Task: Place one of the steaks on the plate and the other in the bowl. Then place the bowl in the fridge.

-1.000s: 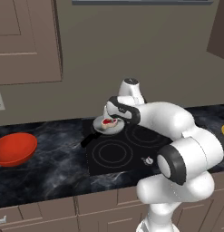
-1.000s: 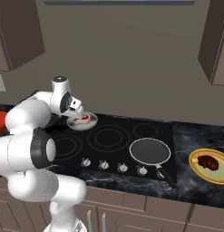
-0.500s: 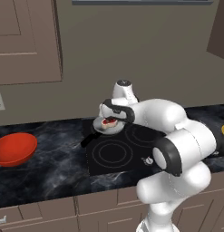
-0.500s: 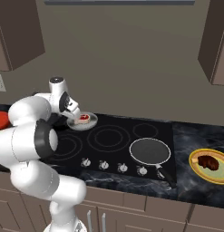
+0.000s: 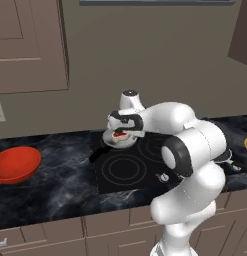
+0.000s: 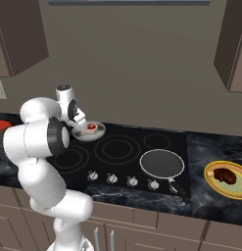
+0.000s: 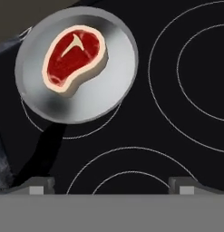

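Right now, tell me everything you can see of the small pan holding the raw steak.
The small pan is round, shallow and grey with a dull metal sheen, and a black handle runs off one side. It sits flat on a rear burner ring of the black stove. One raw steak, red with a cream fat rim, lies flat inside it, off centre. The open gripper hovers above, touching nothing.

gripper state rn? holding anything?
Gripper: open and empty, above the stove, near the steak that lies in the small pan.
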Controlling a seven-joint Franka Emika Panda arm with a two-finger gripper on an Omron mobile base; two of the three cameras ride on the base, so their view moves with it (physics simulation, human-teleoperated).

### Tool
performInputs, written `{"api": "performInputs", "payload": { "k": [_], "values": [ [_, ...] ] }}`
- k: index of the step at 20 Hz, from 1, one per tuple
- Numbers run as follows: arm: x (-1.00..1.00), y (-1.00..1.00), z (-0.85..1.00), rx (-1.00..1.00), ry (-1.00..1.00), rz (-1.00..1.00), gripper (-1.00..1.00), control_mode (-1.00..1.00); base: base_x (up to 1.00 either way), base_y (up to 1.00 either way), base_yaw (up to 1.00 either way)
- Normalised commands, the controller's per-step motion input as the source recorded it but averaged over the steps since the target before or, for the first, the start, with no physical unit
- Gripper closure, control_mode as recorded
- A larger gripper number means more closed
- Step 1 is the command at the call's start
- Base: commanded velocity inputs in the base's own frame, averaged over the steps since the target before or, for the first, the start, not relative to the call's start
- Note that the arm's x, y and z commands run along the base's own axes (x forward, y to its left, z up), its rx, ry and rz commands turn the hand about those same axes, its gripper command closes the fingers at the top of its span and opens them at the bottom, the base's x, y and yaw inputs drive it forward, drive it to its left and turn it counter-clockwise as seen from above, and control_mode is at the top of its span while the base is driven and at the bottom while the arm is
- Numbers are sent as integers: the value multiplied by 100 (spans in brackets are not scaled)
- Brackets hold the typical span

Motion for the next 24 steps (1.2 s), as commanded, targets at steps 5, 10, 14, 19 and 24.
{"api": "performInputs", "payload": {
  "k": [5, 10, 14, 19, 24],
  "values": [
    [44, 8, -13, 0, 11, -10, -100, -100, 0, 0, 0],
    [36, 6, -24, 0, 2, -10, -100, -100, 0, 0, 0],
    [35, 11, -28, 0, 0, -9, -100, -100, 0, 0, 0],
    [30, 7, -23, 0, 0, -9, -100, -100, 0, 0, 0],
    [26, 0, -24, 0, 0, -7, -100, -100, 0, 0, 0]
  ]
}}
